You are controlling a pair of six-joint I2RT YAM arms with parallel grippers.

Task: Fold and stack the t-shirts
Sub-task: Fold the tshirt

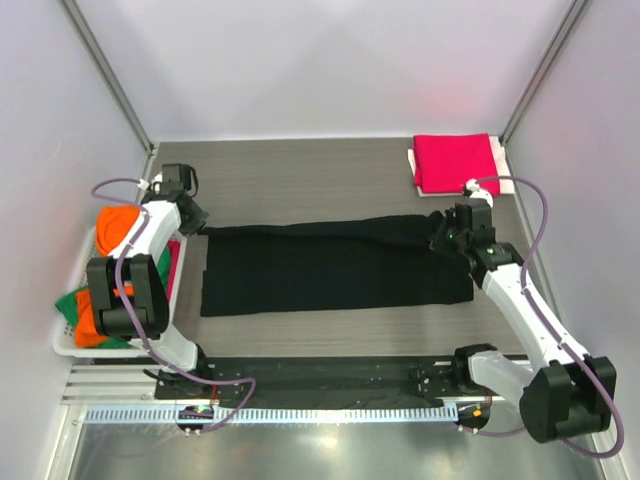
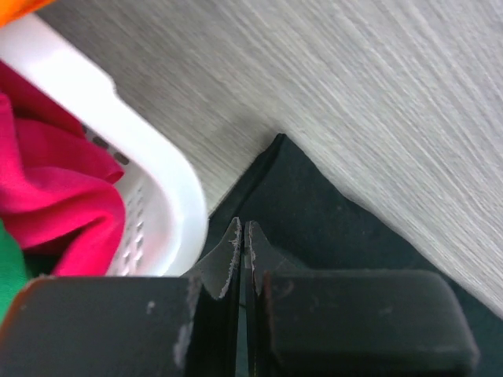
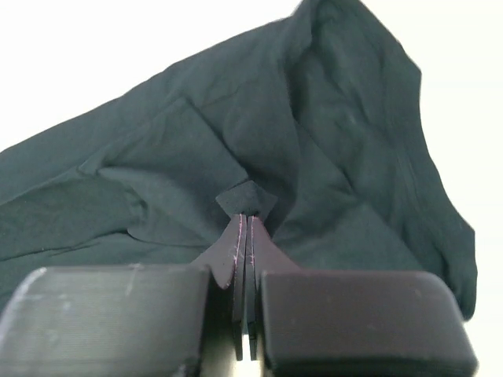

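Note:
A black t-shirt [image 1: 330,265] lies as a long band across the table's middle. My left gripper [image 1: 192,216] is at its far left corner, next to the basket; in the left wrist view the gripper [image 2: 242,229] is shut low on the black cloth [image 2: 330,228] near its edge. My right gripper [image 1: 446,236] is at the shirt's far right corner. In the right wrist view it [image 3: 246,220] is shut on a small tuck of the black cloth [image 3: 314,133], which rises in folds. A folded crimson-pink t-shirt [image 1: 455,162] lies at the far right.
A white mesh basket [image 1: 72,275] stands at the left edge, holding orange [image 1: 115,225], green [image 1: 70,305] and pink cloth [image 2: 55,188]; its rim [image 2: 149,157] is close to my left fingers. A pale cloth edge [image 1: 503,165] shows under the crimson shirt. Walls enclose three sides.

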